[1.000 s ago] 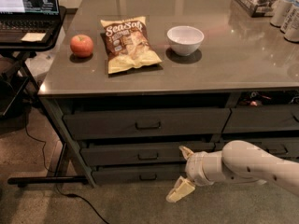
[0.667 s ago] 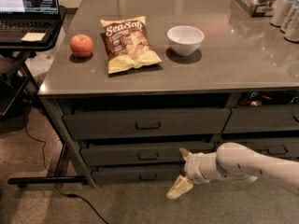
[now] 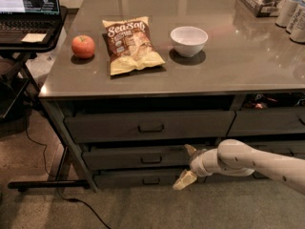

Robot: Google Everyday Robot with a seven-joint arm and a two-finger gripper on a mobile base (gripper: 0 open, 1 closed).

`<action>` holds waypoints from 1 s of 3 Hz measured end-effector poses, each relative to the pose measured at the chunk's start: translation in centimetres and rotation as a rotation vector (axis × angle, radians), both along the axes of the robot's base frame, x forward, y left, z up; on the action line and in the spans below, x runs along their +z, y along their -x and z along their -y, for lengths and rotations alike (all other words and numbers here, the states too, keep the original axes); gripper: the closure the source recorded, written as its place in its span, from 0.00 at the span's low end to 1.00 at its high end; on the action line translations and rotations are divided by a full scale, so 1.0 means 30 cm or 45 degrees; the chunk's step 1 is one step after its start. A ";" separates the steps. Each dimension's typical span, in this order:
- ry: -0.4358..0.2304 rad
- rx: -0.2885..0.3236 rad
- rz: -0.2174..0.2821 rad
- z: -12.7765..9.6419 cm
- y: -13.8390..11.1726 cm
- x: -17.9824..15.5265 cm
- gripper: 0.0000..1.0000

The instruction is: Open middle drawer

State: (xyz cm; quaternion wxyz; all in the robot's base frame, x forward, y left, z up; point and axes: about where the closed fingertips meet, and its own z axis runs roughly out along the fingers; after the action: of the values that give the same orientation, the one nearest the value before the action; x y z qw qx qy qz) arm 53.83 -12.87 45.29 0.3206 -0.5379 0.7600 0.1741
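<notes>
Your hand (image 3: 186, 167) was low down in front of the bench (image 3: 248, 66), at the right end of the middle drawer (image 3: 128, 157). Its two fingers (image 3: 190, 150) were spread wide apart and held nothing. One finger pointed up by the top edge of that drawer. The other pointed down and left, in front of the bottom drawer (image 3: 124, 179). The white arm (image 3: 257, 163) came in from the right side.

The middle drawer sat under the taller top drawer (image 3: 109, 126) and above the bottom one. It looked shut, with its front in line with the others. Its small dark handle (image 3: 151, 160) was in the middle of the front, a little to the left of your hand. The hand was not on the handle.

On top of the bench you had a red apple (image 3: 83, 46), a bag of chips (image 3: 131, 43) lying flat beside it, and a white bowl (image 3: 188, 40) to the right of the bag. A laptop (image 3: 28, 6) sat open on a stand to the left of the bench.
</notes>
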 end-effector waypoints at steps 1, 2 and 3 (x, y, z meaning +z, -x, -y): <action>0.021 0.018 0.042 0.008 -0.096 -0.003 0.00; 0.042 0.027 0.039 0.010 -0.160 -0.028 0.00; 0.067 0.025 -0.011 0.015 -0.200 -0.083 0.19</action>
State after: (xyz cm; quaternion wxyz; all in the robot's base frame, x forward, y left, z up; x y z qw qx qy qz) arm 59.83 -13.32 42.81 0.3013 -0.5527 0.7604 0.1595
